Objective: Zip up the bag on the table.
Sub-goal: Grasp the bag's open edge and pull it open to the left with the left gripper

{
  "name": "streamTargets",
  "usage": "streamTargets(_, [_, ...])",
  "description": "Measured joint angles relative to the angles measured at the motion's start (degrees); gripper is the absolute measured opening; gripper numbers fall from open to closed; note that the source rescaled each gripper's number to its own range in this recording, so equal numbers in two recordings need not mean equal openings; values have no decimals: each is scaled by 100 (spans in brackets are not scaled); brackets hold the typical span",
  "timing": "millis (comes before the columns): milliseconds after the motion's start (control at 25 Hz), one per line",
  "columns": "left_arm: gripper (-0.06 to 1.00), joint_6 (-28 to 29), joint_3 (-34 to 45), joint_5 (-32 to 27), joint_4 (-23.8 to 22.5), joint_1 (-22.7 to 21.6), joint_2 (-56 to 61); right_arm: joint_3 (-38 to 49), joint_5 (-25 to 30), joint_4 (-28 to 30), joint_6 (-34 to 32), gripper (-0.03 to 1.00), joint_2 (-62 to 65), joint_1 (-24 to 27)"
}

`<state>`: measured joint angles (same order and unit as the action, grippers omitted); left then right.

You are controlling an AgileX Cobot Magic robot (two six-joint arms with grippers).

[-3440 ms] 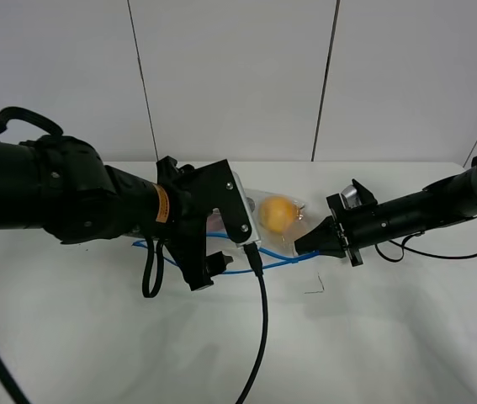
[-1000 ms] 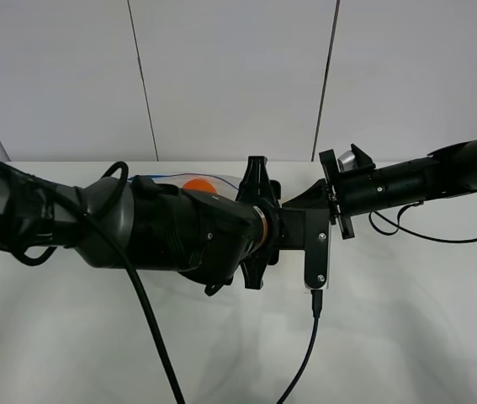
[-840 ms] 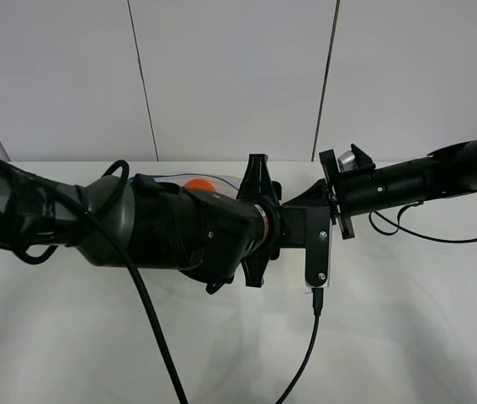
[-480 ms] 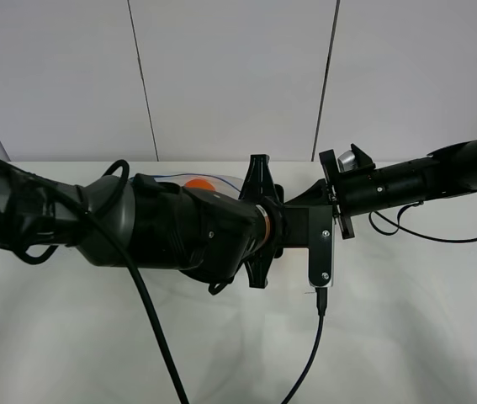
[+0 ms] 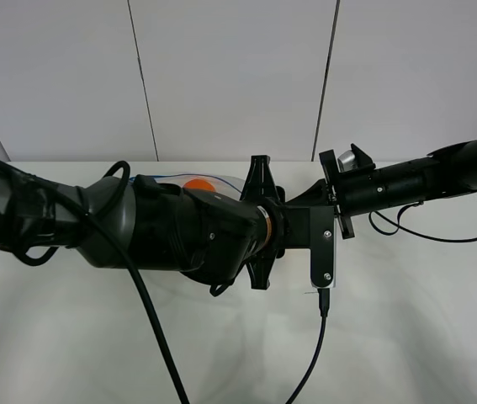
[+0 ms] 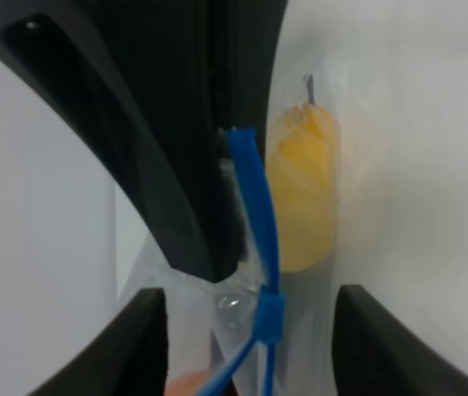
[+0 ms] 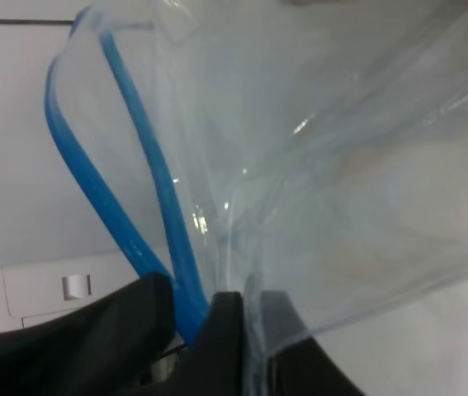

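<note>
The left gripper (image 6: 250, 330) straddles the zipper (image 6: 258, 214) half open, holding nothing; the right gripper (image 7: 191, 330) clamps a corner of the bag (image 7: 341, 165), lifted off the table (image 5: 406, 337); closing beside the slider (image 6: 268, 318) could leave it gaping.

- wall (image 5: 230, 76): flat white panels across the back
- seams (image 5: 142, 84): thin dark lines between panels, two near-vertical, one slanting at far right
- surface (image 5: 406, 337): plain white, meets wall in a straight edge
- light: even, faint soft shadows on surface
</note>
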<state>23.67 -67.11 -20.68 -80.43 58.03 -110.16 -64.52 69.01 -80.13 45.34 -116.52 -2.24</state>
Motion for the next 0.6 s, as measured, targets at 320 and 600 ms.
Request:
streamTargets(320, [32,7,0,0,-13,0,0,0,0,0,5,0,0,0])
streamTargets(600, [21,14,0,0,-13,0,0,0,0,1,4,0,0,0])
